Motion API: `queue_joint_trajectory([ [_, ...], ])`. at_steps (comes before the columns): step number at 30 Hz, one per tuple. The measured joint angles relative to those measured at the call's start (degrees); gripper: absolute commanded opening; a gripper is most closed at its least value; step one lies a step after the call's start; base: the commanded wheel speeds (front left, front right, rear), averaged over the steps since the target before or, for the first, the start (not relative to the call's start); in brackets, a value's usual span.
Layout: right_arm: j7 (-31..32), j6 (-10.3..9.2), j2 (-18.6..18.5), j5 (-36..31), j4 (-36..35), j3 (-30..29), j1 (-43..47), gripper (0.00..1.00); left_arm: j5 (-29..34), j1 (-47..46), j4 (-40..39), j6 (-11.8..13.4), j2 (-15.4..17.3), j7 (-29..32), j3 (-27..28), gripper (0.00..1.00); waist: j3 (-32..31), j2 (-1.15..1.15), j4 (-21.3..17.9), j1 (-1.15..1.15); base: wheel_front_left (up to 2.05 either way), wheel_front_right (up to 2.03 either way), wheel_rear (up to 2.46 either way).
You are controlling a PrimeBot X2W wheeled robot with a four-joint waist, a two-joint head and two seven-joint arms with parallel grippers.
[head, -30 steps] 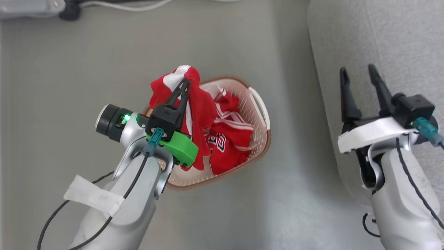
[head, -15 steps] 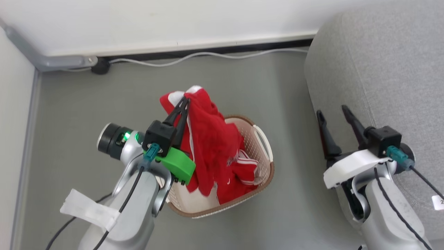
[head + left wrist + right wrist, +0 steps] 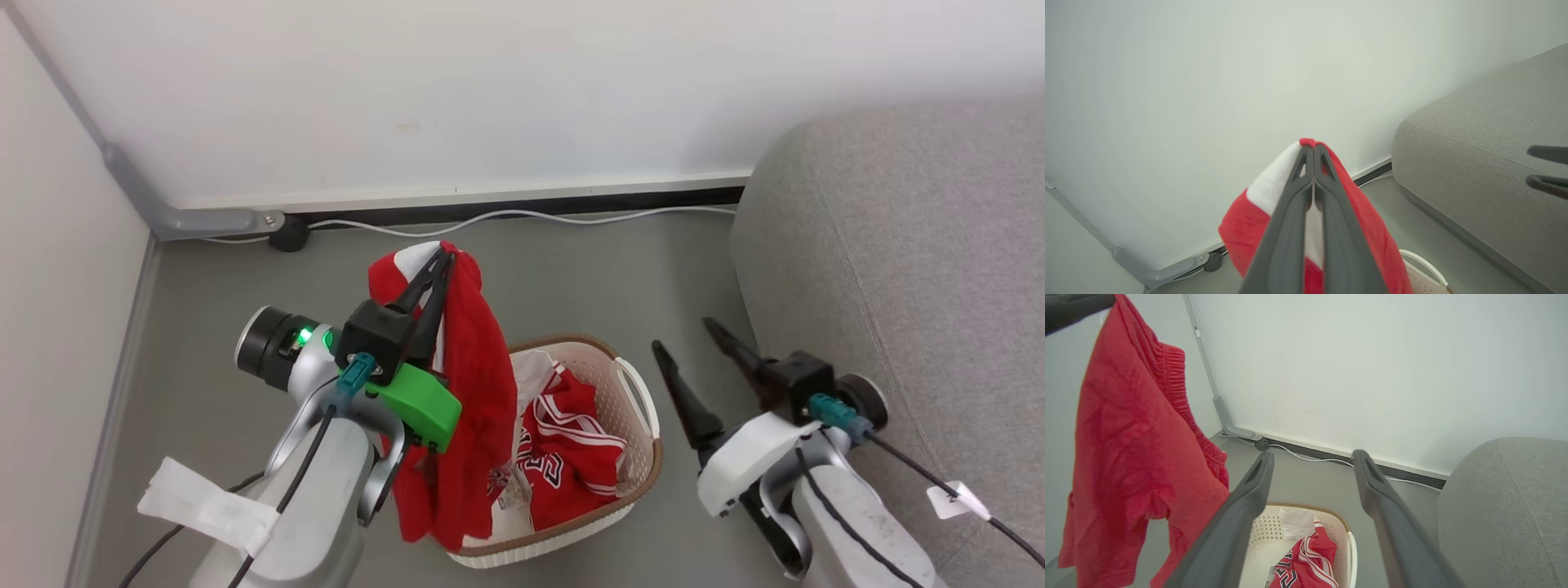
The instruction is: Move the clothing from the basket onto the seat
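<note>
My left gripper (image 3: 441, 257) (image 3: 1312, 147) is shut on red clothing (image 3: 473, 392) (image 3: 1367, 216) (image 3: 1135, 457), a pair of shorts with an elastic waist and a white patch, hanging free above the basket (image 3: 645, 457) (image 3: 1345, 547). The cream basket with its brown rim stands on the floor and holds a red jersey (image 3: 571, 441) (image 3: 1306, 563) with white trim and lettering. To the basket's right, my right gripper (image 3: 684, 336) (image 3: 1312, 454) is open and empty, beside the grey seat (image 3: 914, 261) (image 3: 1474, 147) (image 3: 1506, 514).
A white wall meets the grey floor behind the basket. Along its foot run a white cable (image 3: 522, 216), a black plug (image 3: 287, 237) and a grey conduit (image 3: 188, 219). A second wall closes the left side.
The head view has tilted up, bringing the wall into sight. The left gripper has lifted the red shorts higher out of the basket. The right gripper stays open and now sits nearer the basket.
</note>
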Motion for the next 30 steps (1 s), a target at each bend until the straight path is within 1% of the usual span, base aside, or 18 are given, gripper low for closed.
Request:
queue_joint_trajectory([
  [4,0.0,0.01,0.0,0.0,1.1,3.9,-0.4,1.0,0.0,-0.2,-1.2,-0.1,0.0,0.2,-0.1,0.0,-0.7,0.0,1.0,0.0,0.0,0.0,0.0],
  [6,0.0,0.01,-0.1,0.0,2.1,7.6,-1.2,1.0,0.0,-0.4,-1.7,-0.1,0.0,0.3,0.0,0.0,-0.9,0.0,1.4,0.0,0.0,0.0,0.0],
  [7,0.0,0.01,-0.1,0.0,2.1,7.6,-1.2,1.0,0.0,-0.4,-1.7,-0.1,0.0,0.3,0.0,0.0,-0.9,0.0,1.4,0.0,0.0,0.0,0.0],
  [10,0.6,0.07,0.0,0.1,3.2,12.6,-3.1,1.0,0.0,-1.0,-2.7,-0.5,0.0,0.8,-0.2,0.0,-1.1,0.0,1.7,0.0,0.0,0.0,0.0],
  [13,1.4,0.07,-0.1,0.2,4.7,15.9,-5.1,1.0,0.0,-1.8,-3.5,-0.7,0.0,0.8,-0.9,0.0,-1.1,0.0,2.0,0.0,0.0,0.0,0.0],
  [16,1.6,0.07,-0.8,0.3,6.2,17.2,-6.9,1.0,0.0,-2.4,-4.1,-2.0,-0.2,1.4,-2.6,0.0,-1.2,0.0,2.6,0.0,0.0,0.0,0.0],
  [20,2.0,0.07,-1.6,0.8,8.1,19.2,-8.9,1.0,-0.3,-2.6,-4.9,-2.3,-0.4,2.0,-4.0,0.0,-1.3,0.0,3.5,0.0,0.0,0.0,0.0],
  [26,2.0,0.07,-1.0,3.3,11.0,22.0,-10.2,1.0,-0.7,-3.0,-6.1,-3.0,-0.5,2.8,-6.1,0.0,-1.5,0.0,5.1,0.0,0.0,0.0,0.0],
  [30,2.0,0.07,-0.8,4.6,12.6,23.9,-11.2,1.0,-0.7,-3.3,-7.0,-3.1,-0.6,3.2,-6.9,0.0,-1.6,0.0,6.2,0.0,0.0,0.0,0.0],
])
